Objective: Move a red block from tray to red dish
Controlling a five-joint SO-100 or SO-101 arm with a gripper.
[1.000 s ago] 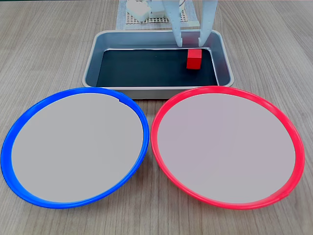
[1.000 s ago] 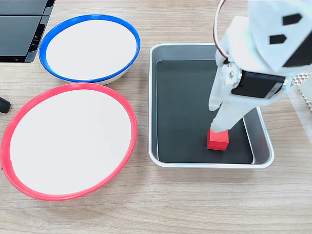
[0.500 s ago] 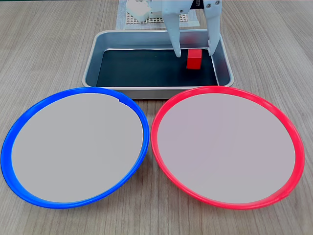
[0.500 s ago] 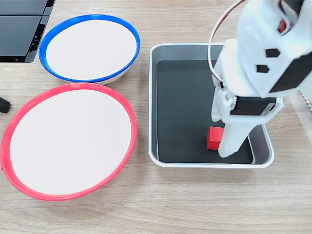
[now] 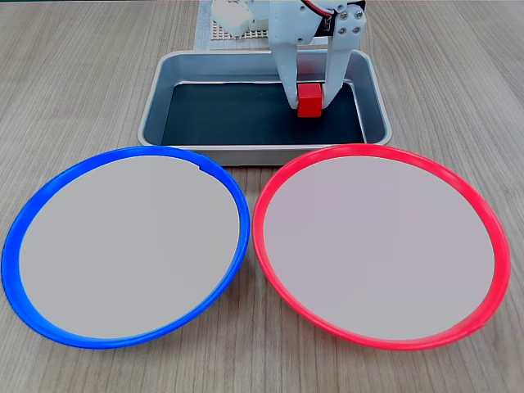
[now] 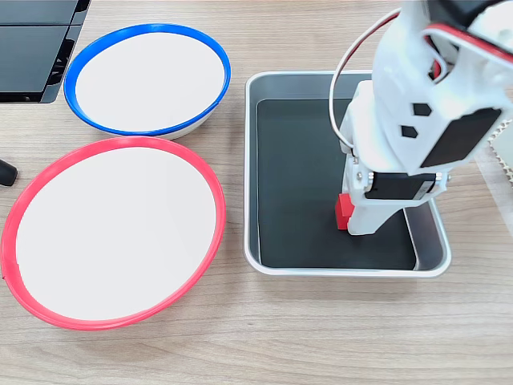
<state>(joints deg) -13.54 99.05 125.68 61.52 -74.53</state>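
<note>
Gripper [image 5: 309, 100] fingers tight on red block [image 5: 309, 99] w/in tray [image 5: 262, 150], red dish [image 5: 381, 246] nearby.

Wooden table [image 5: 82, 74]: tray [image 5: 155, 98], two dishes.

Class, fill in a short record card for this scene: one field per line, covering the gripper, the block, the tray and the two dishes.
Gripper: fingers on either side of the red block, closed on it
Red block: inside the tray, between the fingers
Tray: silver walls, black bottom, behind both dishes in a fixed view
Red dish: holds nothing
Blue dish: holds nothing, beside the red dish
</note>
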